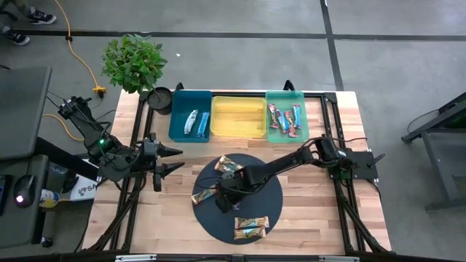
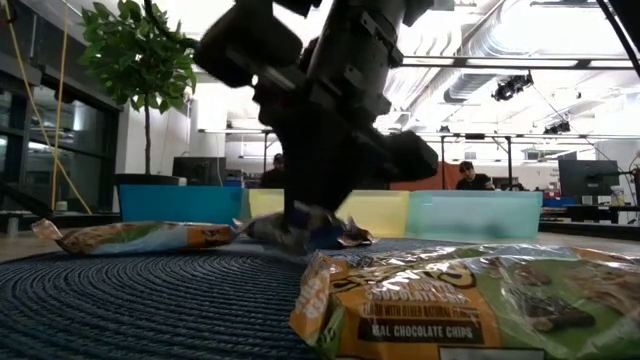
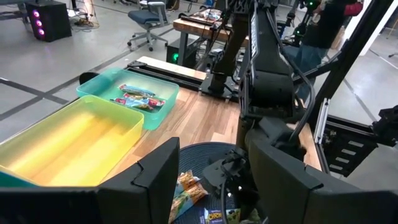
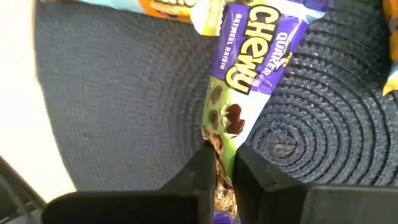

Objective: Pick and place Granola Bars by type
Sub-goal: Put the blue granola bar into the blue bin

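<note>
Sorting is partly done — the teal bin (image 1: 177,124) and green bin (image 1: 271,132) hold bars, the yellow bin (image 1: 237,131) none. The right tool (image 4: 225,167) pinches a purple Chewy bar (image 4: 239,68) on the dark mat (image 1: 273,207) mid-surface; the left tool (image 1: 172,160) waits spread near the left edge — several bars remain.

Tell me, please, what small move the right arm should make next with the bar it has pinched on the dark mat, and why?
Probably a short straight lift. The right gripper is shut on the purple Chewy bar, which lies on the round mat touching another bar. Raising it first should free it before carrying it toward the bins. The left gripper waits beside the mat.
</note>
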{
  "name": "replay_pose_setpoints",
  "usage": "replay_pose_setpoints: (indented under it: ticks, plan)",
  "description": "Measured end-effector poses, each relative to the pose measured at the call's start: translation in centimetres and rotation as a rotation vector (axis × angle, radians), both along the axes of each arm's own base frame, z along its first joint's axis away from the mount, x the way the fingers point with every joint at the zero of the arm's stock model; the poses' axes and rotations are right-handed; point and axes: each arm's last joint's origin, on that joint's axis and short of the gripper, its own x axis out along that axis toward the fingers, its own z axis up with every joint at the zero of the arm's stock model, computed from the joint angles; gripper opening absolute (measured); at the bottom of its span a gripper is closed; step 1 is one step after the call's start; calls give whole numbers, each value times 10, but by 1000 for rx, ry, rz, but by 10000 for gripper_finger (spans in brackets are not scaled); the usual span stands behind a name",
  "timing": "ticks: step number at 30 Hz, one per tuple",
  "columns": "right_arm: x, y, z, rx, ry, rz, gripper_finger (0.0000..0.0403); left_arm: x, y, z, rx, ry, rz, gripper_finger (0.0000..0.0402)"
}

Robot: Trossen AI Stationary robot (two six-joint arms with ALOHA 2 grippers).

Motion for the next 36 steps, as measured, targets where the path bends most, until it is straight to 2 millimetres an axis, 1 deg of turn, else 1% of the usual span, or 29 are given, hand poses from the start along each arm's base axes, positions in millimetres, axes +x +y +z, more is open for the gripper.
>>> replay_pose_setpoints:
  ticks: [7, 13, 19, 24, 28, 30, 32, 34, 36]
  plan:
    - [-4, -7, 26, -39, -61, -6, 23, 0, 0, 1, -5, -5, 0, 191]
    - [-9, -12, 60, -105, -170, 3, 23, 0, 0, 1, -5, -7, 5, 191]
    - [-18, -17, 103, -223, -337, 76, 23, 0, 0, 2, 3, -20, 27, 191]
    - [-26, -22, 141, -351, -510, 141, 23, 1, 1, 9, 36, -65, 51, 191]
    - [-34, -26, 169, -449, -624, 158, 23, 7, 10, 19, 23, -116, 46, 191]
    - [-38, -28, 181, -491, -674, 169, 23, 13, 16, 22, 27, -131, 9, 191]
    - [-41, -29, 191, -537, -717, 200, 23, 19, 22, 26, 30, -155, -74, 191]
    - [-43, -30, 197, -588, -741, 235, 23, 26, 29, 29, 17, -185, -170, 191]
    - [-45, -31, 199, -628, -746, 262, 23, 33, 35, 31, 4, -206, -224, 191]
